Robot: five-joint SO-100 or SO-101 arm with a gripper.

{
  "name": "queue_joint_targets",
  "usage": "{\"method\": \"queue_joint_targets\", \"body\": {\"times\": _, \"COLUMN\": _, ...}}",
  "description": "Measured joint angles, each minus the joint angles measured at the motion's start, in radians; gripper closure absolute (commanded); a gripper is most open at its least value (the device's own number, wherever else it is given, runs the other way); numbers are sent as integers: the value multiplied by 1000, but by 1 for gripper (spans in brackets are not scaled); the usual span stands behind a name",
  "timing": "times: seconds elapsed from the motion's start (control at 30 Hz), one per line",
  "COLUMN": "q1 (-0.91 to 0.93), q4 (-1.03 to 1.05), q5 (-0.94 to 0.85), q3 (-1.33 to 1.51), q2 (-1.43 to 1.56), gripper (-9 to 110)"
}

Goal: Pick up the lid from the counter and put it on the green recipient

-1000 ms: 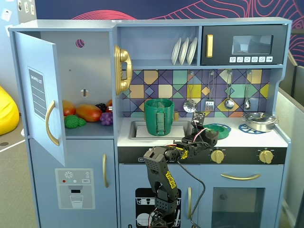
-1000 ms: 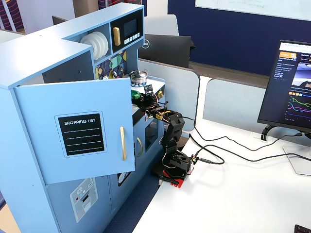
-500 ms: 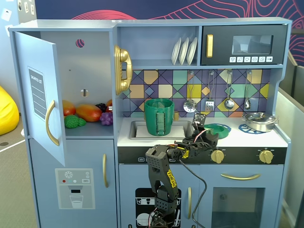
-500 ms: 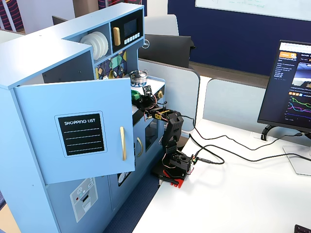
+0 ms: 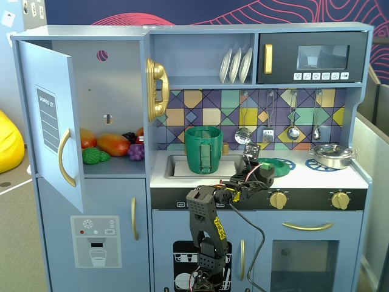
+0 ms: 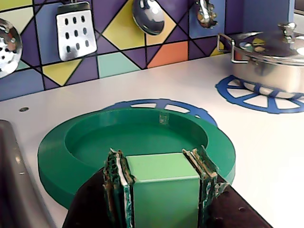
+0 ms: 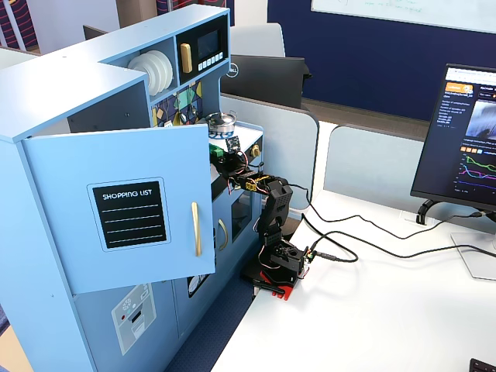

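Left of the lid (image 5: 275,166) in a fixed view stands the green pot (image 5: 204,149) in the sink. My end effector (image 6: 161,164) is clamped on the lid's knob (image 6: 164,183); the lid lies on the counter (image 6: 266,147) over a blue burner ring (image 6: 156,103). I'd lift straight, staying level.

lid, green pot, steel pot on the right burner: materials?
Lid: looks like matte moulded plastic, uniform green with soft, dull highlights; the gripper is shut on its block handle.
Green pot: likely the same plastic, opaque dark green with a lighter strap handle, no shine.
Steel pot: appears to be polished metal, mirror reflections of the tiles on its lid and wall.
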Motion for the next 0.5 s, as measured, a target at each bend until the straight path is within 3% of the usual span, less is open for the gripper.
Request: {"method": "queue_joint_targets", "body": {"times": 0.5, "q1": -6, "q4": 66, "q5": -3, "q3": -120, "q2": 48, "gripper": 101}}
